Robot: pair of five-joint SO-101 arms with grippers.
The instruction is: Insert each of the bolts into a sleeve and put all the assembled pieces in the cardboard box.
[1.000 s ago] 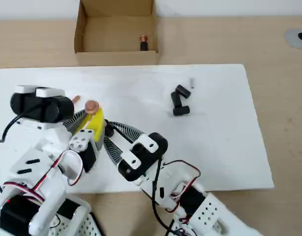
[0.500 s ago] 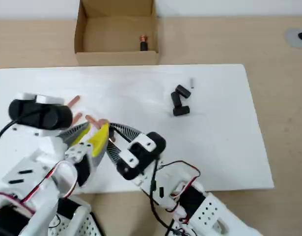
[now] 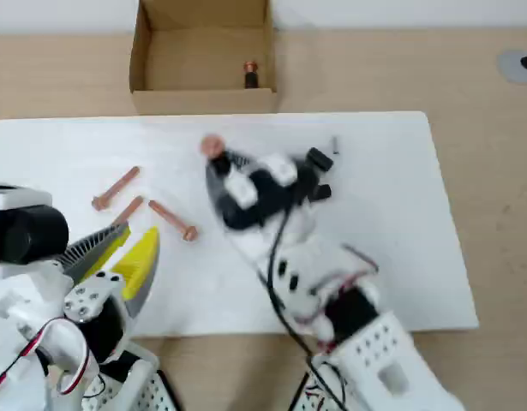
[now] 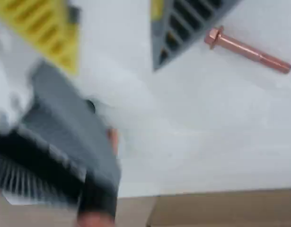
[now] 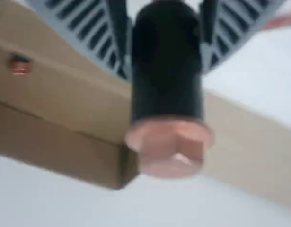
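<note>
Right pincer (image 5: 166, 71) clamped on sleeved bolt (image 5: 167, 99); left pincer (image 3: 140, 232) apart, near loose bolts (image 3: 173, 221)

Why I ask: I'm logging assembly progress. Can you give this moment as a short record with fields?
right gripper: shut on the held piece, a bolt in a black sleeve, just short of the cardboard box
left gripper: open, empty, over the white mat
boxed piece: one, inside the cardboard box
loose bolts: three, on the mat
loose sleeves: two visible beside the right arm
</note>
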